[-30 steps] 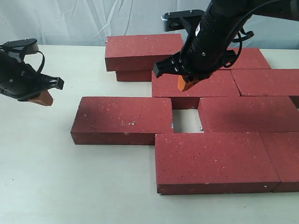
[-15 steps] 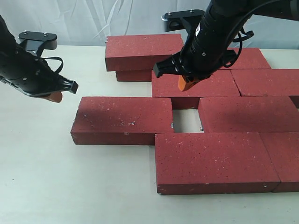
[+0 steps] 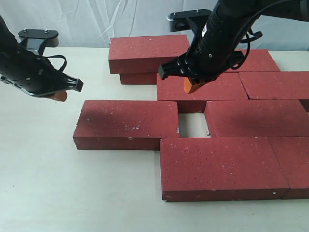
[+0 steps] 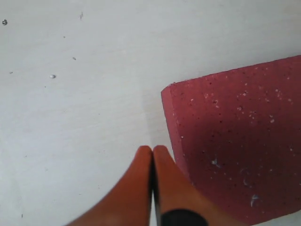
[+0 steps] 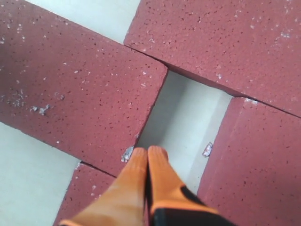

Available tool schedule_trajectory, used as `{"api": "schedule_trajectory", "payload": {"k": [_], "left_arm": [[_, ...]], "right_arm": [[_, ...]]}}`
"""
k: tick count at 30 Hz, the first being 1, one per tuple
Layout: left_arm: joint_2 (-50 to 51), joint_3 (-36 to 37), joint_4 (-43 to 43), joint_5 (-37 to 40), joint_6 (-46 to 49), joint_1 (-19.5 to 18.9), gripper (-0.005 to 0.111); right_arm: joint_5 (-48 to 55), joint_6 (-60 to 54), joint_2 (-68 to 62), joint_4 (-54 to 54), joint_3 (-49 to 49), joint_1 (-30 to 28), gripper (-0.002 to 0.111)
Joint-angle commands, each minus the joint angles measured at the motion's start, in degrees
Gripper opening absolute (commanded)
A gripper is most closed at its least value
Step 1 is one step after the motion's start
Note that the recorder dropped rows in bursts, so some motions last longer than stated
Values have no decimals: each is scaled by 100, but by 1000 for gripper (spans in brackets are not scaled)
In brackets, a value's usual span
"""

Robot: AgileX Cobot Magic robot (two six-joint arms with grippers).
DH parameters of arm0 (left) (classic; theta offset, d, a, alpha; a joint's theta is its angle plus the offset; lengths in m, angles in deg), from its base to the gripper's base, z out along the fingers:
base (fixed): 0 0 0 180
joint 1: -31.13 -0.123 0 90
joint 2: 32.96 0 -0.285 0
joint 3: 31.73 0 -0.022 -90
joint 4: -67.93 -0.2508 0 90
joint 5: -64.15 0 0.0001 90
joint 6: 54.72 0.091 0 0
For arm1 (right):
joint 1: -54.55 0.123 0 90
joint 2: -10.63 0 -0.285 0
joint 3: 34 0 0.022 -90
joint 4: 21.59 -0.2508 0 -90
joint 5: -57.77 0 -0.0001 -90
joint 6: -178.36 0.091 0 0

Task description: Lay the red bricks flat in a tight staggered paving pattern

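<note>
While left gripper [image 3: 59, 95] and right gripper [image 3: 189, 87] are pressed together, nine red bricks [image 3: 128, 121] sit on white table [image 3: 48, 183]. White curtain [image 3: 87, 19] behind.

Under me lies a pale, cream-white table [image 3: 43, 193] with a few tiny specks [image 4: 52, 76] on it, and behind it hangs a creased white sheet [image 3: 72, 21]

The red bricks [image 3: 126, 123] look rough and dull, with tiny white specks and little dark pits. The tabletop [image 4: 70, 94] under the left jaws is pale, smooth and matt, with a few small marks. Both pairs of jaws are smooth orange with a soft shine, like plastic or rubber.
</note>
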Motion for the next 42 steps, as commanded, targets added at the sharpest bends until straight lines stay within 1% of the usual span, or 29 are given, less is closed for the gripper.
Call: {"api": "schedule_trajectory", "payload": {"k": [1,5,10,18,24,37,42], "left_arm": [[-50,-19,-55,68,-47,30,0],[-50,30,-127,104,-47,30,0],[-50,232,-176,-151,-47,30,0],[17,293,-408,-219,-215,6,0],[331,293,-360,-208,-305,-177,0],[864,293,-348,-277,-331,-204,0],[1012,293,-150,-401,-331,-204,0]], "right_arm": [[-126,146,55,12,19,-35,-1],[-144,235,55,11,19,-47,-1],[-130,255,55,-24,19,-231,-1],[16,255,55,-777,19,-1018,-1],[58,255,55,-1060,19,-1375,-1],[82,255,55,-1103,19,-1432,-1],[95,255,55,-1114,19,-1432,-1]]}}
